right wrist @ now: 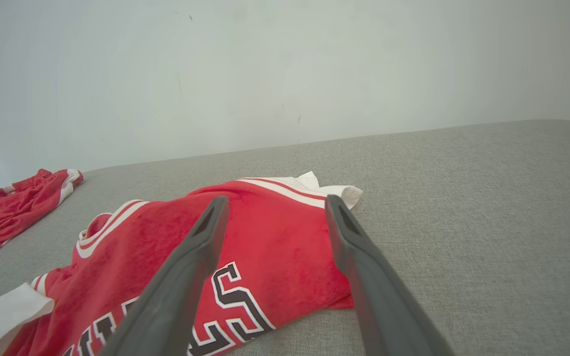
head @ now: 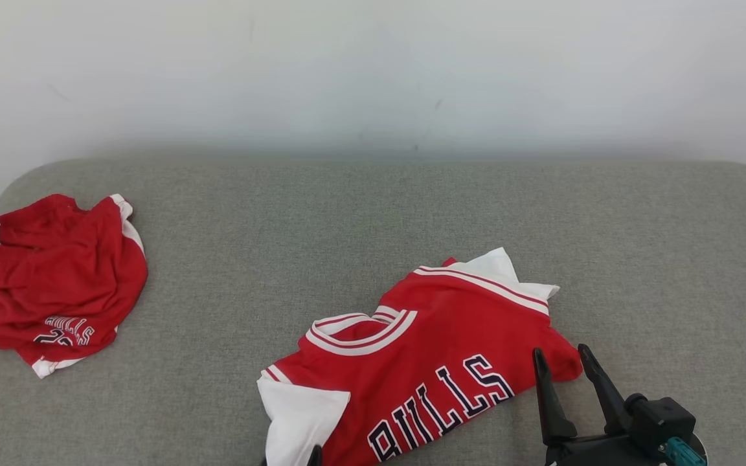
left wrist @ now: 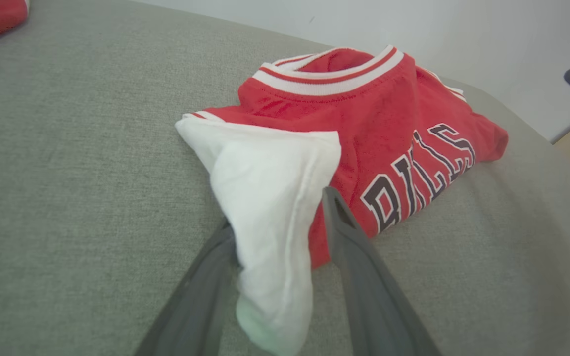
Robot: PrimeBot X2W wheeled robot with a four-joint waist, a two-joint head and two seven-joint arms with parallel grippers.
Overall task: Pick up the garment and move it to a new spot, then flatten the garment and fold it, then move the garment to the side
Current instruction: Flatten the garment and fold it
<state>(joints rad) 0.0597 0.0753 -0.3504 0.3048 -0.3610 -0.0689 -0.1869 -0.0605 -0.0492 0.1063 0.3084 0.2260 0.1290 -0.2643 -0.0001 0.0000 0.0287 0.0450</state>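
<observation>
Garment [head: 438, 362], a red BULLS jersey, is lying part-folded near the front edge of the grey fabric counter [head: 412, 213], a bit right of centre, collar pointing away from the robot. Its long axis is running from near left up to far right in the head view. A second red garment [head: 56, 278] is sitting crumpled well apart at the far left. Right tool [head: 561, 351] is hovering just over the jersey's right corner with its fingers spread wide and nothing between them. Left tool [left wrist: 277, 210] is sitting at the near left end with its fingers apart, and the white sleeve [left wrist: 265, 188] is draping loose between them; I can't tell if the pads are touching cloth. Each arm is covering one end of the long axis, so a two-ended pinch is looking like the next need. The sleeve is sticking out unfolded, so the fold is probably not finished. Thin cloth is risking a slip or bunching if only one end is lifted
</observation>
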